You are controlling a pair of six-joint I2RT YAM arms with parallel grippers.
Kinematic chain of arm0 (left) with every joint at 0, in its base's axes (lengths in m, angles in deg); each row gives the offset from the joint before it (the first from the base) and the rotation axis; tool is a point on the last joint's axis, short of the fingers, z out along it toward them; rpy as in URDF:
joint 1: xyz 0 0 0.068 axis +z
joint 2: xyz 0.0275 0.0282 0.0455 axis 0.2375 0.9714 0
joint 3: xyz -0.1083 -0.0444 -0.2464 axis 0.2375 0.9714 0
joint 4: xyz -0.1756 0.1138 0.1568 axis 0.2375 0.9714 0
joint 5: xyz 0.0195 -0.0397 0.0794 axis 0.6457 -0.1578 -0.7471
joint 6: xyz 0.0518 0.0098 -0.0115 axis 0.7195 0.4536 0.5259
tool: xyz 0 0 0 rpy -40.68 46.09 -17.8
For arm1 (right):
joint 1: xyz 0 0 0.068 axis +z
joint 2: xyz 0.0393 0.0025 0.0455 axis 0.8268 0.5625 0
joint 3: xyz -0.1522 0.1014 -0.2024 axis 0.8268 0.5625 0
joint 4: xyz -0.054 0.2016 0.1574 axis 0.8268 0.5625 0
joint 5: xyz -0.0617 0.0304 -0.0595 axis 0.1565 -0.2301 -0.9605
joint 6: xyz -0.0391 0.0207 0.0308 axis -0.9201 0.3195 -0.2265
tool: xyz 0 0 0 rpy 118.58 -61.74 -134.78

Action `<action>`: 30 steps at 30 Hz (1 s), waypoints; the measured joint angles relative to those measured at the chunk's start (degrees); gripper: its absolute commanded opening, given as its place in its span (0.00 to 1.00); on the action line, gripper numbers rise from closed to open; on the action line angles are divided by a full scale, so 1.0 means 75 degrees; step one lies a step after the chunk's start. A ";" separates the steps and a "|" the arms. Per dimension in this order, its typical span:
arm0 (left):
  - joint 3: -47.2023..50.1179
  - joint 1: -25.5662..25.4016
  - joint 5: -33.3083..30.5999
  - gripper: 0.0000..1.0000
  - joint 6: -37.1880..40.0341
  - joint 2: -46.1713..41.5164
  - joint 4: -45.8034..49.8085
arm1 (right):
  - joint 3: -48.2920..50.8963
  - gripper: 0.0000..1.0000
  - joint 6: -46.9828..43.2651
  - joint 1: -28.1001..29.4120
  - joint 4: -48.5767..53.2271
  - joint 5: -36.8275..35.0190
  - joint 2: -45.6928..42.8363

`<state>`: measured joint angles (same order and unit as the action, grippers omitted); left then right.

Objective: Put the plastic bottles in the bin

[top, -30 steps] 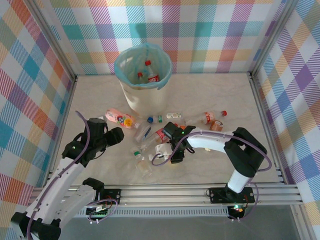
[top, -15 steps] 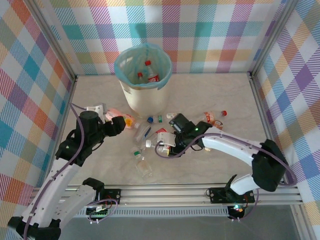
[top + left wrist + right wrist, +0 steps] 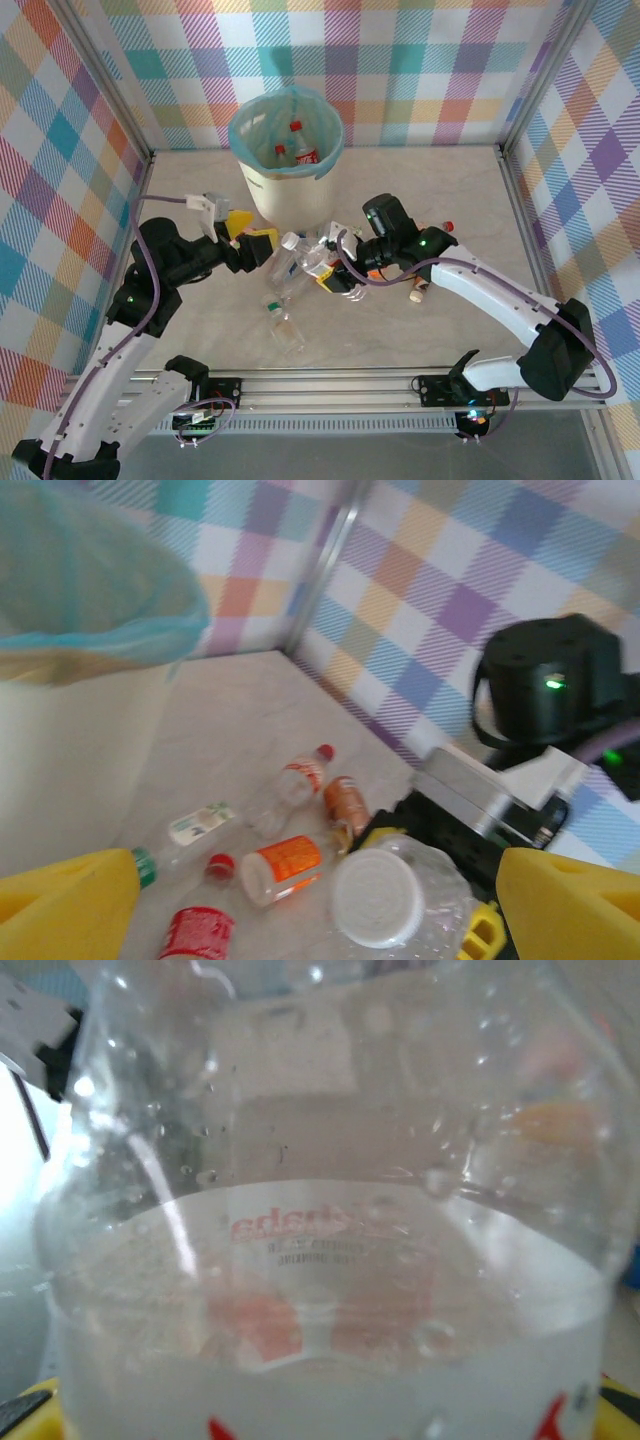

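The bin (image 3: 287, 150), cream with a teal bag, stands at the back and holds two red-capped plastic bottles (image 3: 300, 148). My right gripper (image 3: 335, 280) is shut on a clear, white-labelled bottle (image 3: 310, 258) held above the table in front of the bin. Its label (image 3: 320, 1290) faces the right wrist camera. My left gripper (image 3: 252, 230) hangs open just left of that bottle, whose white cap (image 3: 375, 898) sits just beyond its yellow fingertips (image 3: 70, 905), not yet between them. More bottles (image 3: 290, 785) lie on the table below.
A green-capped bottle (image 3: 280, 320) lies near the front. An orange bottle (image 3: 420, 290) and a red-capped one (image 3: 440, 230) lie under the right arm. Checked walls and metal rails (image 3: 510, 200) close in the table. The bin's wall (image 3: 60, 750) is close on the left gripper's left.
The right gripper has lifted the clear bottle and carried it back and left toward the bin. The left gripper has risen toward the bin's front and opened wider.
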<state>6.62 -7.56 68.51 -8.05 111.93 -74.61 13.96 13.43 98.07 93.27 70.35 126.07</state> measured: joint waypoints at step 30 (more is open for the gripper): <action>-0.1317 -0.1480 0.0825 0.18 0.0632 0.1259 -0.0216 | -0.0487 0.66 0.1160 0.0006 -0.1303 0.1676 -0.0163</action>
<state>-3.26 -18.67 74.69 -3.31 121.37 -76.23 10.31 22.13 98.12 83.50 82.92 124.85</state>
